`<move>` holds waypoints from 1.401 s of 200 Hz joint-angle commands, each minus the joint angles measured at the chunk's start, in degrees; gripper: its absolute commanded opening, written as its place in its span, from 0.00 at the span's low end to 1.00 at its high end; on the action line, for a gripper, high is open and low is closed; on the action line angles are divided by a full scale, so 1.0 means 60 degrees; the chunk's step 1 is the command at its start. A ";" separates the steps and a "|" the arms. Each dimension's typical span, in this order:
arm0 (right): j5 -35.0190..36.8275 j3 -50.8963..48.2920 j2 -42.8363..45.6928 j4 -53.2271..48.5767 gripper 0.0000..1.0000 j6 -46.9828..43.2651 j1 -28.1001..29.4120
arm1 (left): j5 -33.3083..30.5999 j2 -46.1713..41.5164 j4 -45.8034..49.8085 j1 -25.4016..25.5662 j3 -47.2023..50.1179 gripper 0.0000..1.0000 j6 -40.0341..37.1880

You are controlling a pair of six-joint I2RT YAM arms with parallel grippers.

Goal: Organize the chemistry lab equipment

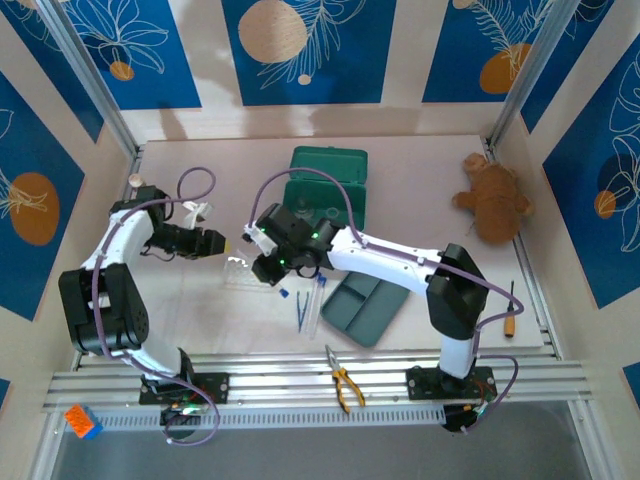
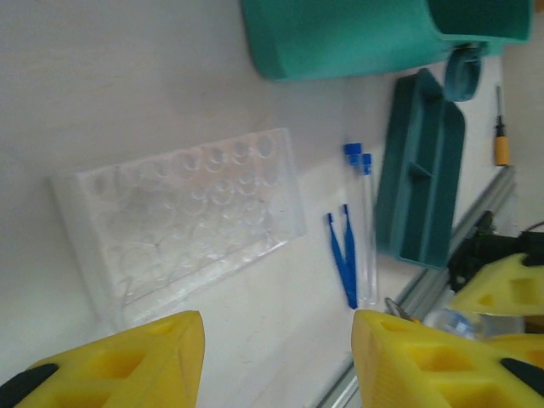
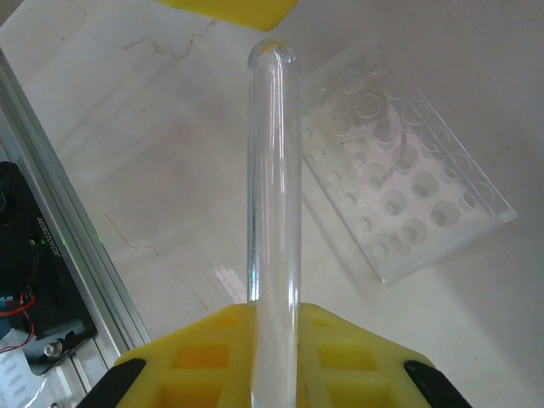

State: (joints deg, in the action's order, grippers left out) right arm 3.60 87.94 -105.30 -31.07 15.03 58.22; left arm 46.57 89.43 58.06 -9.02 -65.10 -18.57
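Nearest the wrist camera, the right gripper is clamped on a test tube; the tube's lower end is buried between the yellow jaws, so whether it carries a cap cannot be told. The tube is clear and slender with a rounded closed tip, and its long axis runs straight out from the gripper, tip leading, above the pale table beside the tube rack. Farther off, the rack's clear wells blur together against the table, and the left gripper hangs with jaws apart, holding nothing.
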 commanded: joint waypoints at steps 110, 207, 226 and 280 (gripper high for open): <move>-0.0261 0.1121 -0.0835 0.0210 0.14 0.0320 -0.0023 | 0.2694 0.0819 0.1655 -0.0278 -0.0397 0.49 -0.1088; -0.0350 0.1705 -0.1391 0.0995 0.14 0.1302 -0.0009 | 0.2990 0.0659 0.1189 -0.0386 -0.0217 0.45 -0.0666; -0.0455 0.1748 -0.1443 0.1146 0.14 0.1446 0.0005 | 0.2971 0.0652 0.1070 -0.0428 -0.0176 0.41 -0.0579; -0.0526 0.1698 -0.1541 0.1194 0.14 0.1569 0.0016 | 0.3109 0.0626 0.1042 -0.0677 -0.0107 0.27 -0.0604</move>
State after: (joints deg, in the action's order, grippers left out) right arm 2.26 96.77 -113.67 -24.80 23.20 58.04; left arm 62.85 94.08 64.25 -11.97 -66.41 -21.30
